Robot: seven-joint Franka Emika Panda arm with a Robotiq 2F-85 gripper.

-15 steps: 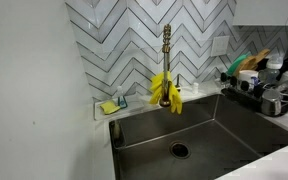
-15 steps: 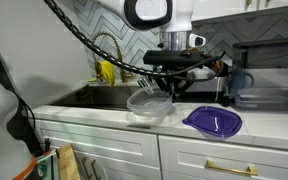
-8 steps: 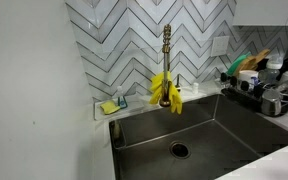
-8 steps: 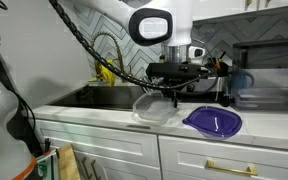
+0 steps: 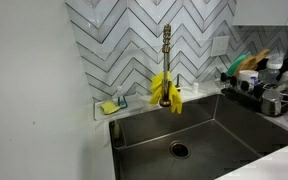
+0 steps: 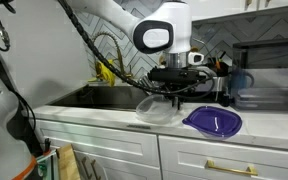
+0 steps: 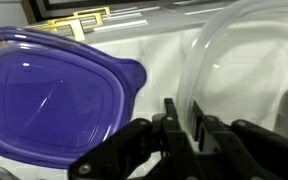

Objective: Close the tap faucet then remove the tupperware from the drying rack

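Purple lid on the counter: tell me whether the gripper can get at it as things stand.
Probably not yet. The gripper is just letting go of the rim of the tupperware, so it is busy. The purple lid lies beside it with nothing on top, so after a release the way looks free.

1. No text, label, brand, number or sign can be read in any view
2. The purple lid (image 7: pixel 54 90) and the tupperware (image 7: pixel 246 60) show plain surfaces in the wrist view
3. Things on the drying rack (image 5: pixel 246 92) are too small to read
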